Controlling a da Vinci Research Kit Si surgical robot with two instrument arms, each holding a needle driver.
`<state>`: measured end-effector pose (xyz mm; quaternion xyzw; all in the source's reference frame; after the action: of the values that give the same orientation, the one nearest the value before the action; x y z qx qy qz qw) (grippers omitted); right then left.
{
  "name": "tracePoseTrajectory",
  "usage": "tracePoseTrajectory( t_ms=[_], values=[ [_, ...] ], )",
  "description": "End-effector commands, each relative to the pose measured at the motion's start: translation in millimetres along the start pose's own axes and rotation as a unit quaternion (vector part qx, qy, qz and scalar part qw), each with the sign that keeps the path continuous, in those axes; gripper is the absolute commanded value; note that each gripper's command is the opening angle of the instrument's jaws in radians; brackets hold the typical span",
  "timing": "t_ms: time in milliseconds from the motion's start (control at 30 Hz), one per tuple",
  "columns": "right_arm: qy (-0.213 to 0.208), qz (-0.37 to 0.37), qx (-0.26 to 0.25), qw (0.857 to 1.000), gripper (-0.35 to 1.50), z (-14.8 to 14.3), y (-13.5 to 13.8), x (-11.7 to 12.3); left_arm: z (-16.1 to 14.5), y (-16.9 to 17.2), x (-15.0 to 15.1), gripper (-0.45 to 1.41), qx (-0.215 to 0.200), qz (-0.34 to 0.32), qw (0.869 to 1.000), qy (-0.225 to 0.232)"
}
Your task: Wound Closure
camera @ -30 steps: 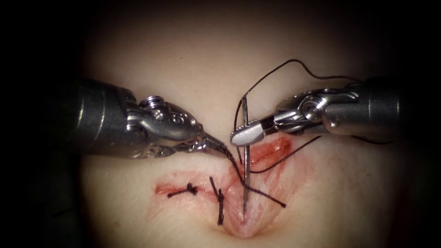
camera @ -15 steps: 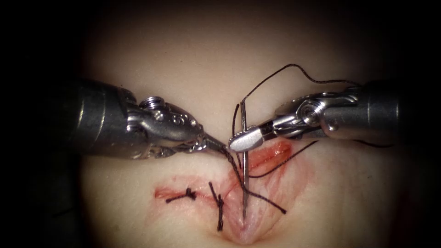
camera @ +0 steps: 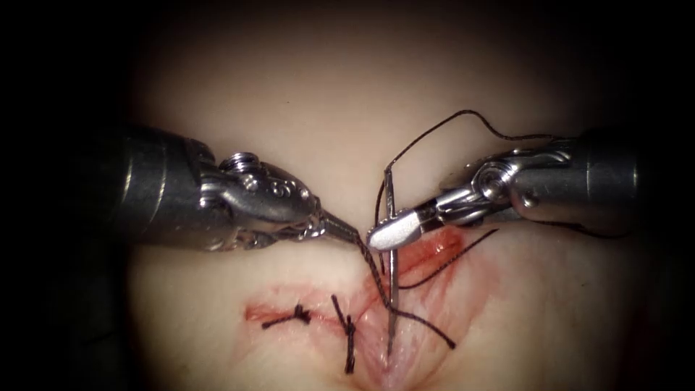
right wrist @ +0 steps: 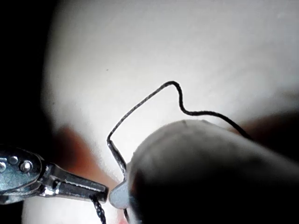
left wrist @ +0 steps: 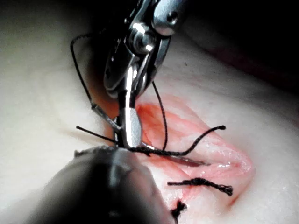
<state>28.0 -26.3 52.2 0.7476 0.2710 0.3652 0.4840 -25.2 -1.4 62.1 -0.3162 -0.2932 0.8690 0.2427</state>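
The right end effector, a polished steel needle driver, was clamped on the thin curved steel needle around mid-curve, holding it upright with its point down in the open cut of the pale pink tissue, seemingly for control. The left end effector was pinched on the dark braided thread just left of the needle, probably to keep it taut.

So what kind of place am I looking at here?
Likely a surgical training bench: a slab of tissue with a partly stitched cut, the right pincer shut on a curved needle, and the left pincer gripping thread.
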Motion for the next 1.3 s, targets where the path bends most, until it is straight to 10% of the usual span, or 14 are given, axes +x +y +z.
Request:
tracePoseTrajectory(
  t_ms=[33,267,500,667,833,1300],
  values=[
    [-0.002,0.000,0.000,1.000,-0.35,0.8,0.2,0.4,0.7,-0.2,0.0,-0.28,0.000,0.000,1.000,0.000],
    [0.017,-0.034,0.005,0.999,-0.35,0.0,-0.2,2.8,0.6,-0.2,0.1,-0.20,0.000,0.000,1.000,0.000],
    [0.066,-0.142,-0.019,0.988,-0.35,-3.8,-2.2,8.0,-0.9,-0.5,1.4,0.46,0.011,-0.009,1.000,0.010],
    [0.092,-0.171,-0.020,0.981,-0.35,-5.5,-3.9,10.2,-2.3,-0.7,2.4,0.52,0.013,-0.006,1.000,0.019],
    [0.106,-0.195,-0.032,0.975,-0.35,-6.6,-3.7,11.5,-4.0,-0.9,3.3,0.47,0.007,-0.014,0.999,0.043],
    [0.128,-0.162,-0.036,0.978,-0.35,-7.7,-1.3,11.5,-8.0,1.0,3.9,-0.38,-0.043,-0.037,0.996,0.071]
  ],
)
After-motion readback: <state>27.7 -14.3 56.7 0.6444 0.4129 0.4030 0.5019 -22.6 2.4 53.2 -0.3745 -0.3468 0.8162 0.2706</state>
